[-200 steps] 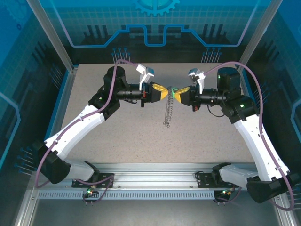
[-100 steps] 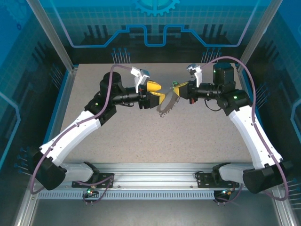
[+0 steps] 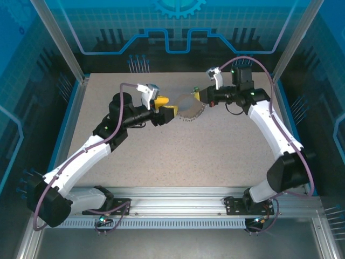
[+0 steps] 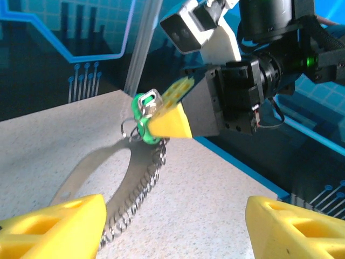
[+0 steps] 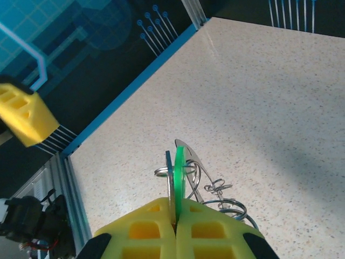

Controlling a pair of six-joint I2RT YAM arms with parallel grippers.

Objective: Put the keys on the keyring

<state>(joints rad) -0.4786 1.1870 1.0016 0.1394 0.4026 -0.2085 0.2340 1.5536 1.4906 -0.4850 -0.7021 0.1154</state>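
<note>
My right gripper (image 5: 175, 210) is shut on the keys: one small key with a green head (image 5: 179, 167) and a silvery blade. A second, silvery key is pinched beside it. Silvery rings (image 5: 218, 188) and the chain (image 4: 137, 189) hang from them above the table. In the left wrist view the right gripper's yellow fingertips (image 4: 170, 116) hold the green key (image 4: 143, 132) straight ahead. My left gripper (image 4: 172, 232) is open with nothing between its fingers, just short of the chain (image 3: 193, 114). From above, the left gripper (image 3: 168, 108) faces the right gripper (image 3: 198, 96).
The speckled table (image 3: 178, 156) has blue-lit walls at the back and sides. An aluminium rail (image 3: 172, 197) with both arm bases runs along the near edge. A metal post (image 4: 141, 48) stands at the far corner.
My left gripper has opened, let go and drawn back to the left. The right gripper has carried the key and chain toward the back of the table.
</note>
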